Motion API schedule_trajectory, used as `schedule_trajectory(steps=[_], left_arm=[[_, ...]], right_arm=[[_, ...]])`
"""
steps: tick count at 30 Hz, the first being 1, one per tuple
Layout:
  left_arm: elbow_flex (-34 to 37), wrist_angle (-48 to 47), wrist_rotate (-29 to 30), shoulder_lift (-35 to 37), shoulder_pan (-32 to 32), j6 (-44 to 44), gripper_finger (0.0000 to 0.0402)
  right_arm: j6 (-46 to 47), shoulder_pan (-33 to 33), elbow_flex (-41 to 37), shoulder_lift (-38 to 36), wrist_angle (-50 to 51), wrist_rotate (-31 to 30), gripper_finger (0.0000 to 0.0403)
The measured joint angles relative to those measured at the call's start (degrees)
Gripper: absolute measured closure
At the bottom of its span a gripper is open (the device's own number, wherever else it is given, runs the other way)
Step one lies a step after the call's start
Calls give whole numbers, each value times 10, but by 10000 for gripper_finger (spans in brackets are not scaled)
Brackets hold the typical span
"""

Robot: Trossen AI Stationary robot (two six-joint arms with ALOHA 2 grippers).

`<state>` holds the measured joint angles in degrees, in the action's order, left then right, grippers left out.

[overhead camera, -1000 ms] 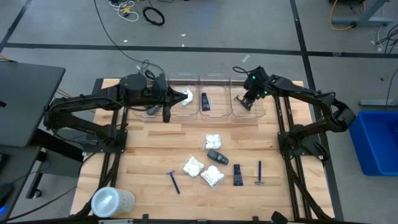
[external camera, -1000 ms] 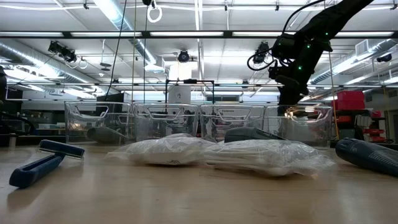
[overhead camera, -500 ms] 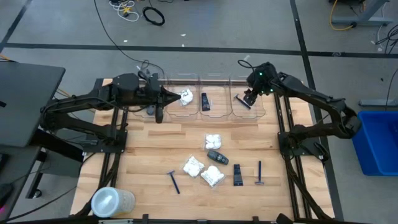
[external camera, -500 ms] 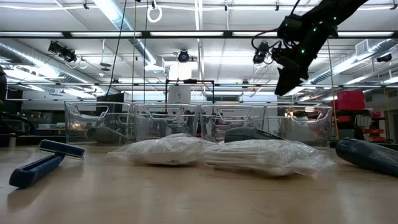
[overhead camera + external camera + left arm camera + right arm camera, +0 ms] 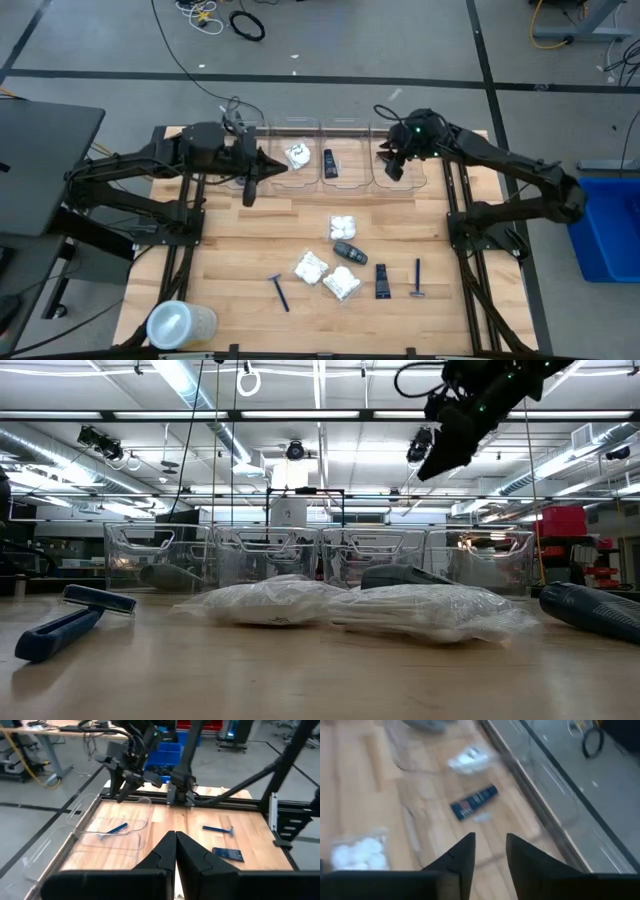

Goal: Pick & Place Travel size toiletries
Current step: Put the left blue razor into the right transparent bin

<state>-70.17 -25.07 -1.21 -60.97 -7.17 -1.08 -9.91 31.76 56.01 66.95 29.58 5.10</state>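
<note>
right gripper (image 5: pixel 392 166): raised above the rightmost clear plastic bin (image 5: pixel 402 183) at upper right of centre in the high view; in its own wrist view the two dark fingers stand slightly apart with nothing between them, so it carries nothing.

left gripper (image 5: pixel 249 190): upper left of centre in the high view, over the leftmost bins; fingers pressed together in the left wrist view, nothing visible between them.

binned items: a white crinkly packet (image 5: pixel 297 155), a small black tube (image 5: pixel 330 163) and a thin blue razor (image 5: pixel 111 829) already lie in the bin row along the table's far edge.

loose toiletries: clustered lower centre of the high view — white packets (image 5: pixel 343 227), a dark grey oval case (image 5: pixel 349 251), a flat black tube (image 5: pixel 381 279), a blue razor with its head down (image 5: pixel 417 278), another blue razor (image 5: pixel 279 291) lying aslant.

key relation: from the right gripper the cluster lies toward the picture's bottom, well apart; the right-hand razor's long axis runs top to bottom.

nearer arm: right arm for that razor, the black tube and the case, by my reckoning; left arm for the slanted razor.
</note>
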Motion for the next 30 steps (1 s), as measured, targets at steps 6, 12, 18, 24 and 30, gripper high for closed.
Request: schedule_trajectory(steps=[6,12,18,24,30], left_arm=[[0,-11,-36,0,31,19,397],[0,-68,-73,0,66,20,384],[0,-89,-75,0,104,35,395],[0,-91,-75,-12,130,44,389],[2,-133,-86,-38,157,38,393]], right_arm=[[-2,-58,0,0,-19,0,328],[-2,-107,0,0,-20,0,348],[1,-143,0,0,-20,0,350],[34,-175,0,0,-20,0,350],[67,-199,0,1,-21,0,354]])
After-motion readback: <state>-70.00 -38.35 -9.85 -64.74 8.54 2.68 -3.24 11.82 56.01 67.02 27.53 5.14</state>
